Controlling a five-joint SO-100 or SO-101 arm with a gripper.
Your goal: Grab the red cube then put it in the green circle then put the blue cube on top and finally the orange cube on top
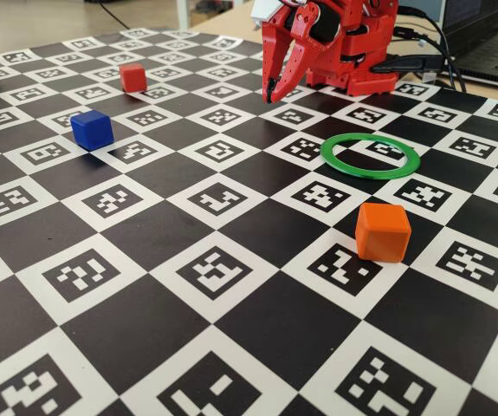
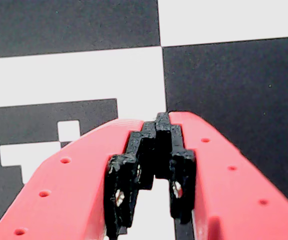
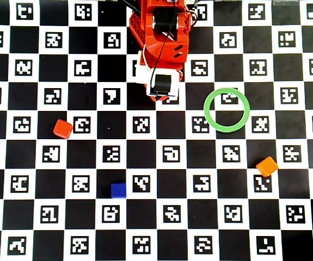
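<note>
Three matte cubes lie well apart: red cube [image 1: 132,77]; blue cube [image 1: 92,130]; orange cube [image 1: 383,231]; tool [image 2: 156,150] pressed together, empty.

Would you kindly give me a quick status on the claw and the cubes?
Claw shut, empty, near base. Red cube, blue cube, orange cube all untouched on board. Green circle empty. Nothing in the way.

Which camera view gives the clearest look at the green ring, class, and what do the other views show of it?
The overhead view shows the green ring best: its whole outline appears as a true circle, empty inside, on the checkered board. The fixed view shows the whole ring too, but flattened into an oval by the low angle. The wrist view shows only the shut gripper and board, no ring.
</note>
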